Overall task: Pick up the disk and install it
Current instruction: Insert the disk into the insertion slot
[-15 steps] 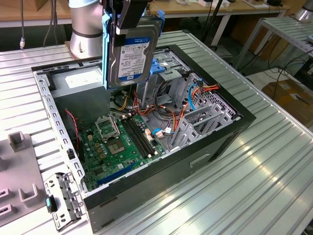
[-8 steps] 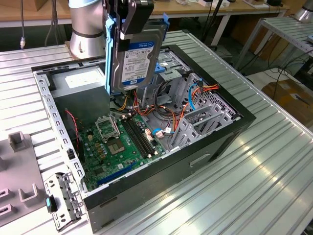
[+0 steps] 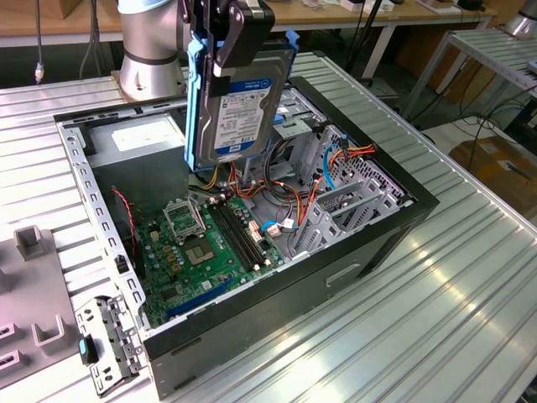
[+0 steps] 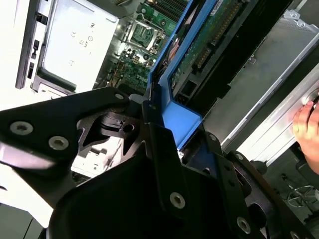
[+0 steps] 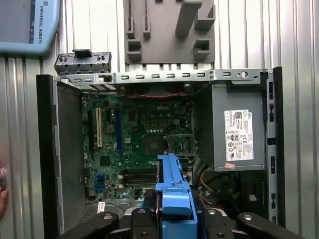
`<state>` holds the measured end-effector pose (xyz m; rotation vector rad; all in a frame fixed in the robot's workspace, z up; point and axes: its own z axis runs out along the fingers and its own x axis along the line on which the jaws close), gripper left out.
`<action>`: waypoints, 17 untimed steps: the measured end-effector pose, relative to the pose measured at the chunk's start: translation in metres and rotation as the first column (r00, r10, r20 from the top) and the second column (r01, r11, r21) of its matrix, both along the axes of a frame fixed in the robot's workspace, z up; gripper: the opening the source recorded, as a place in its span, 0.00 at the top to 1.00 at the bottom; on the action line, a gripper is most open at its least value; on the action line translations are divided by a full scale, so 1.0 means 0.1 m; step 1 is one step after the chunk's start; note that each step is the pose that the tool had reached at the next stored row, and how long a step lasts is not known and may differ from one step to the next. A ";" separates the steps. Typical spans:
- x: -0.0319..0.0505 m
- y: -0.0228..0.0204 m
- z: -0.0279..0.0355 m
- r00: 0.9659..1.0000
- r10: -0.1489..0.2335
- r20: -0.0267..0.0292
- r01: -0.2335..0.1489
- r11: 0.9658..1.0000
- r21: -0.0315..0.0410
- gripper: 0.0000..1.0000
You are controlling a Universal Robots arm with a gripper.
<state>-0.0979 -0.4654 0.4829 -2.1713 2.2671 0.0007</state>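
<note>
Case [image 3: 361, 260] open at mid tabletop [image 3: 470, 319]. Inside: board [image 3: 201, 252] on floor, supply [image 3: 134, 138] in far corner, exterior view's left. Disk [image 3: 243, 101] upright above case. Fixture [image 3: 33, 285] and bracket [image 3: 105, 340] by tabletop edge, exterior view's left.

The arm [image 3: 151, 50] stands as a silver-grey column at the exterior view's upper left, and its wrist is cut off by the top edge. The gripper [image 3: 215, 59] points downward. Its black fingers [image 3: 239, 38] are closed from two sides on the upper end of the disk [image 3: 239, 113], which hangs upright beneath them. In both wrist views the gripper's black linkages splay out to either side, with the disk's blue rail clamped between the jaws.
</note>
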 end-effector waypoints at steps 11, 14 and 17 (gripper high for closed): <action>0.000 -0.047 -0.001 1.000 0.000 0.000 0.000 1.000 0.000 0.63; 0.003 -0.047 0.000 1.000 0.000 0.000 0.000 1.000 0.000 0.63; 0.031 -0.047 0.000 1.000 0.000 0.000 0.000 1.000 0.000 0.63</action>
